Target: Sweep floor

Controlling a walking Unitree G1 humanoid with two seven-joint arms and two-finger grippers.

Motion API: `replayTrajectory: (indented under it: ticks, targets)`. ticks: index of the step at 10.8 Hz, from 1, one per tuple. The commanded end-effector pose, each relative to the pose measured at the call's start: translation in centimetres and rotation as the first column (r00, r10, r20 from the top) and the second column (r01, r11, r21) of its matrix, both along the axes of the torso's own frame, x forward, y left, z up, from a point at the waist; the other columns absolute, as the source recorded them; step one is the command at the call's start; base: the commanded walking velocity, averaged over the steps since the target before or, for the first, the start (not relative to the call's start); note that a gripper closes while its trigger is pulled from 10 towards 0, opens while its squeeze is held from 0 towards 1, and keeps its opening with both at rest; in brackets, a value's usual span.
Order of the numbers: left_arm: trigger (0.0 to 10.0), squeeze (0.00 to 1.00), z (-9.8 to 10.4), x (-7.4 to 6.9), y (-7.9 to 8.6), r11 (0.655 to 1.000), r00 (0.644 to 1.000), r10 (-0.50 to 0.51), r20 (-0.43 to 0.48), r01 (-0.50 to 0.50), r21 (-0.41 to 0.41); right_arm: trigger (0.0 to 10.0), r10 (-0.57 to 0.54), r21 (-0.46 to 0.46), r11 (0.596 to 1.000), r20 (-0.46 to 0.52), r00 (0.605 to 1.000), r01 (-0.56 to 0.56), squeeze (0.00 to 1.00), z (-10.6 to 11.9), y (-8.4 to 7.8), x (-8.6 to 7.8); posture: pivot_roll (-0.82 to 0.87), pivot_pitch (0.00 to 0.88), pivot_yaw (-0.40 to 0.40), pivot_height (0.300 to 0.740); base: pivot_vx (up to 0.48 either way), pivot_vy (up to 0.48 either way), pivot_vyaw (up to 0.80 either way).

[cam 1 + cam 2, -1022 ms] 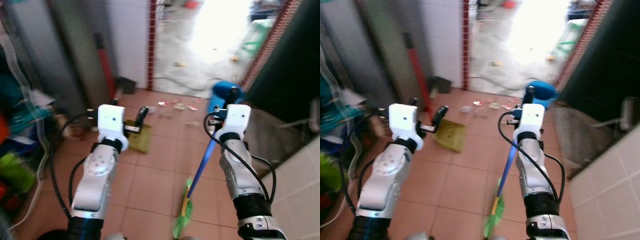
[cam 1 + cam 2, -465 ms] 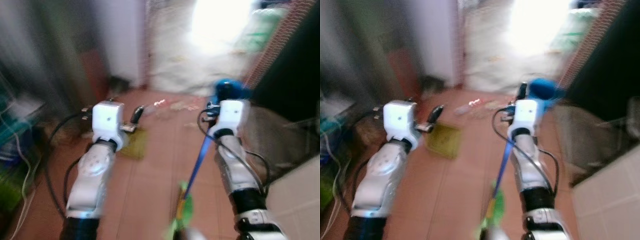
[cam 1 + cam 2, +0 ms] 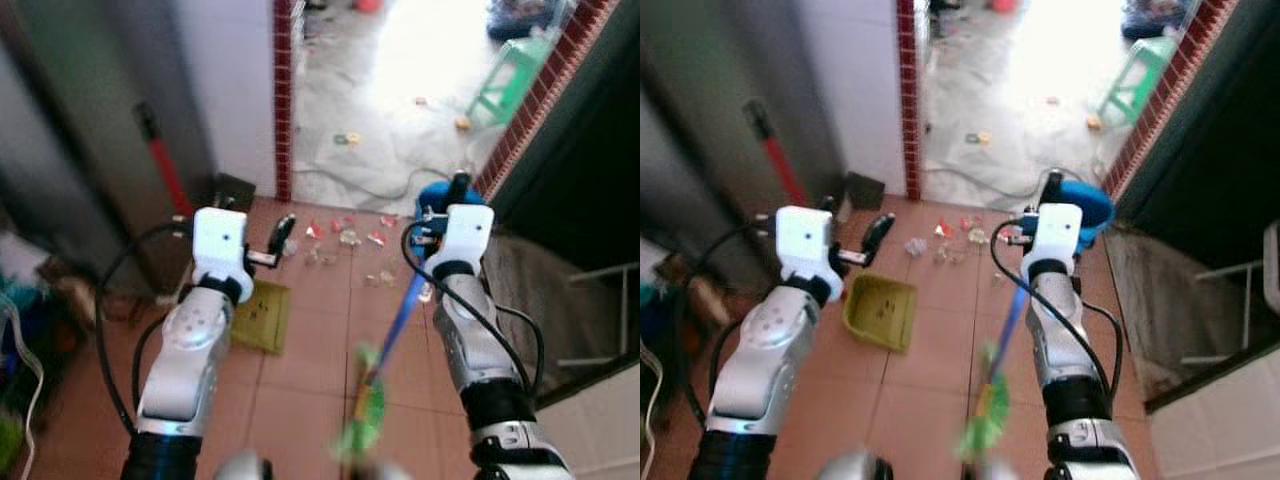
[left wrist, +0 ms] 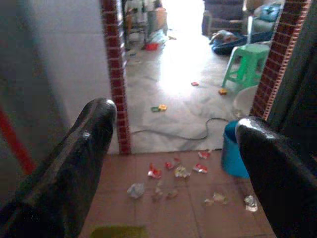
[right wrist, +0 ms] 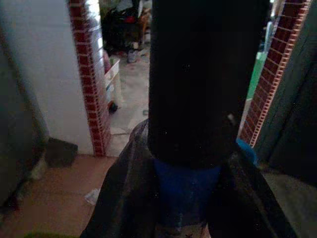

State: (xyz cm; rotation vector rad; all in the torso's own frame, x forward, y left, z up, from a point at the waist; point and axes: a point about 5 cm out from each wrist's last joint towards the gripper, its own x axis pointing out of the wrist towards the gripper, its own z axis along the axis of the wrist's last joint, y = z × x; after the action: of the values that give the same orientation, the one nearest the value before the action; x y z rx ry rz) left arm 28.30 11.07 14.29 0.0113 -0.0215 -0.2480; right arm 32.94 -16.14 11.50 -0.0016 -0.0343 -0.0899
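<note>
Litter scraps (image 3: 345, 235) lie scattered on the terracotta tiles just short of the brick-edged doorway (image 3: 283, 110), and I'll place everything from that doorway. More bits sit beyond it on the pale outer floor, near the green stool (image 4: 246, 62). The yellow dustpan (image 3: 880, 311) lies flat on the tiles on my side of the doorway, nearer me than the scraps and toward my left. A blue bucket (image 4: 232, 153) stands by the doorway's right-hand brick post.

My right gripper (image 3: 456, 190) is clamped round the blue broom handle (image 3: 402, 313); the right wrist view shows the handle squeezed between the dark fingers. Green bristles (image 3: 983, 415) hang low and blurred, close to my feet, well back from the doorway. My left gripper (image 3: 282, 236) has its fingers (image 4: 74, 153) spread wide with nothing in them, held over the tiles between dustpan and scraps.

As I judge it, the bristles must reach past the scraps, toward the doorway, before I pull. I'd drag in short, low strokes toward the dustpan, keeping the head flat on the tiles so light bits don't flick. The bucket sits near the sweep path, so I'd mind the handle there.
</note>
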Motion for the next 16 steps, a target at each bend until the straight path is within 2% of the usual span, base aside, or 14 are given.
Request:
replayTrajectory:
  ticks: [1, 5, 6, 7, 8, 10, 12, 13, 15, 16]
  targets:
    - [10.0, 0.00, -0.1, -0.1, -0.3, 1.000, 1.000, -0.020, -0.010, 0.020, 0.005, 10.0, -0.027, -0.036, 0.999, 0.022, 0.999, 0.028, 0.00, 0.5, -1.1, 0.0, 0.07, 0.038, -0.049, 0.740, 0.330, 0.349, 0.00]
    - [10.0, 0.00, -0.6, -0.5, 1.1, 0.996, 1.000, -0.001, 0.000, 0.001, 0.089, 10.0, -0.013, -0.110, 0.994, 0.075, 0.997, 0.022, 0.00, 1.4, -1.7, 0.4, 0.07, 0.024, -0.046, 0.740, 0.227, 0.343, 0.00]
    - [10.0, 0.00, -1.0, -0.5, 1.5, 0.992, 1.000, 0.023, -0.005, -0.023, 0.124, 10.0, -0.013, -0.115, 0.993, 0.077, 0.997, 0.022, 0.00, 1.4, -1.8, 0.4, 0.08, 0.021, -0.040, 0.740, 0.000, 0.000, 0.00]
    - [10.0, 0.00, -1.7, -0.7, 2.2, 0.986, 0.995, 0.095, -0.039, -0.088, 0.143, 10.0, -0.017, -0.118, 0.993, 0.077, 0.997, 0.026, 0.00, 1.3, -1.7, 0.4, 0.07, 0.019, -0.031, 0.740, 0.000, 0.000, 0.00]
    - [10.0, 0.00, -1.7, -0.9, 2.3, 0.984, 0.994, 0.108, -0.024, -0.103, 0.148, 10.0, -0.024, -0.117, 0.993, 0.077, 0.997, 0.032, 0.00, 1.2, -1.7, 0.2, 0.07, 0.019, -0.031, 0.740, 0.000, 0.000, 0.00]
    - [10.0, 0.00, -2.1, -0.9, 3.0, 0.986, 0.989, 0.139, -0.047, -0.133, 0.103, 10.0, -0.033, -0.117, 0.992, 0.069, 0.997, 0.041, 0.00, 0.8, -2.0, -0.1, 0.07, 0.026, -0.040, 0.740, 0.000, 0.000, 0.00]
    - [10.0, 0.00, -1.7, -0.8, 3.8, 0.976, 0.986, 0.167, 0.003, -0.166, 0.143, 10.0, -0.038, -0.113, 0.993, 0.064, 0.997, 0.045, 0.00, 0.6, -2.1, -0.3, 0.07, 0.029, -0.040, 0.740, 0.000, 0.000, 0.00]
    - [10.0, 0.00, -1.7, -0.8, 3.9, 0.968, 0.988, 0.151, 0.035, -0.155, 0.198, 10.0, -0.041, -0.116, 0.992, 0.059, 0.997, 0.048, 0.00, 0.4, -2.3, -0.6, 0.07, 0.027, -0.041, 0.740, 0.000, 0.000, 0.00]
    - [10.0, 0.00, -2.4, -1.0, 4.0, 0.980, 0.989, 0.145, -0.021, -0.141, 0.139, 10.0, -0.043, -0.122, 0.991, 0.055, 0.998, 0.050, 0.00, 0.2, -2.6, -0.8, 0.09, 0.038, -0.025, 0.740, 0.000, 0.000, 0.00]
    - [10.0, 0.00, -2.4, -1.0, 3.7, 0.973, 0.987, 0.161, -0.004, -0.158, 0.168, 10.0, -0.045, -0.127, 0.991, 0.040, 0.998, 0.050, 0.00, -0.2, -2.8, -1.0, 0.10, 0.042, -0.040, 0.740, 0.000, 0.000, 0.00]
